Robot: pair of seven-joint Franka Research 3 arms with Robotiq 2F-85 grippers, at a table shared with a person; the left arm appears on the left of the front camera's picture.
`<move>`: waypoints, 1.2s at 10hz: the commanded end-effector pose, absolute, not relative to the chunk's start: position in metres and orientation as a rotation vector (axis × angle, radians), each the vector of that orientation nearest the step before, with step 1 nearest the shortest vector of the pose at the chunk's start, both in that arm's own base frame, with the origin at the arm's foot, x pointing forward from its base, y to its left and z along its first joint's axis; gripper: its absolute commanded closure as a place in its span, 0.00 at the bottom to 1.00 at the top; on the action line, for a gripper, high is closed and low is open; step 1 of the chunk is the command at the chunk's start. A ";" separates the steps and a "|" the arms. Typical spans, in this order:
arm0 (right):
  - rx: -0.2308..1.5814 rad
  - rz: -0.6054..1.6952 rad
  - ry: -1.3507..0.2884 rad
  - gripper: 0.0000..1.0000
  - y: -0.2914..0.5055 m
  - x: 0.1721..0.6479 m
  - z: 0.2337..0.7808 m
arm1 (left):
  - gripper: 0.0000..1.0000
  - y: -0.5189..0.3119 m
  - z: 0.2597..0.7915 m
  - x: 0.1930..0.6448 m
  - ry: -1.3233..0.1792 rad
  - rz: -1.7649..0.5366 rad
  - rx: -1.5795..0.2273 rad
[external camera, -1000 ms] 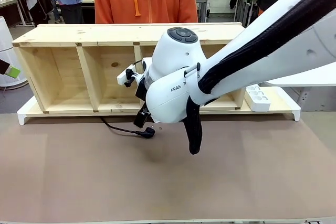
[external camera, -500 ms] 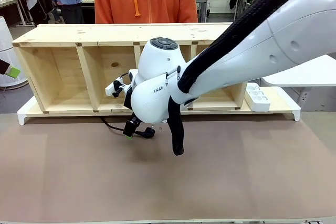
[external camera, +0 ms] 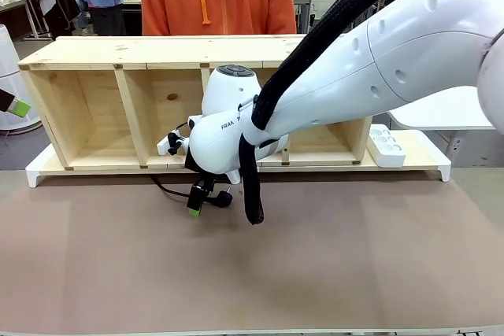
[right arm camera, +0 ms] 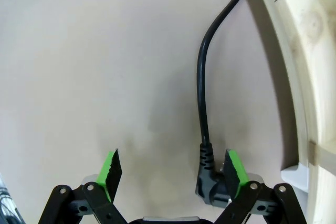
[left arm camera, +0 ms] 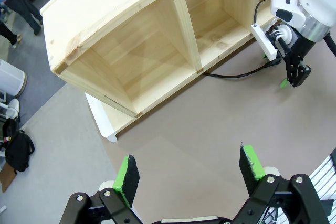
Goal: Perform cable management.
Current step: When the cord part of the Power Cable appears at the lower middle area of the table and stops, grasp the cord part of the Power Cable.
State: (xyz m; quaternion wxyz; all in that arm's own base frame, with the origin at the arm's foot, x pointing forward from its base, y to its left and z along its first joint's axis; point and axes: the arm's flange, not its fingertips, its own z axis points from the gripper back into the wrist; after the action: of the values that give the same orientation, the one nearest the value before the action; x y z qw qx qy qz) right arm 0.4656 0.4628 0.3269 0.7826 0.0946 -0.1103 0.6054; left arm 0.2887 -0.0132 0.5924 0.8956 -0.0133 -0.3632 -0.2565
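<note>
The left hand (left arm camera: 187,167) hangs wide and empty. The thin black power cable (right arm camera: 202,93) lies on the brown bench (external camera: 331,273) before the pale wooden shelf (external camera: 157,53); its plug (right arm camera: 209,182) sits just beside one pad of the wide right hand (right arm camera: 173,167). Centre it before closing.

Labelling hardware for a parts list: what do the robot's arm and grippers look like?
The right arm is glossy white with rounded joints and grey lettering beginning FRAN. A thick black braided hose runs along it. The right gripper and left gripper are black linkages, each with two fingers tipped by bright green pads.
</note>
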 end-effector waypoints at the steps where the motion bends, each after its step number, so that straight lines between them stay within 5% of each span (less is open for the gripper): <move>1: 0.220 1.351 -0.201 0.00 0.464 0.475 0.328 | 0.00 -0.012 0.593 0.289 -0.756 -0.527 -0.027; 11: 0.184 1.409 -0.117 0.00 0.463 0.491 0.307 | 0.00 -0.012 0.593 0.289 -0.756 -0.527 -0.027; 12: 0.171 1.412 -0.112 0.06 0.462 0.491 0.308 | 0.00 -0.012 0.593 0.289 -0.756 -0.527 -0.027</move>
State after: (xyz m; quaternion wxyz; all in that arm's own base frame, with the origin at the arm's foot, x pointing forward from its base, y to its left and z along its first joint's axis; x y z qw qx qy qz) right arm 0.4864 0.4625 0.3059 0.7627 0.0931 -0.0574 0.6374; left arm 0.2887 -0.0132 0.5924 0.8956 -0.0133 -0.3632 -0.2565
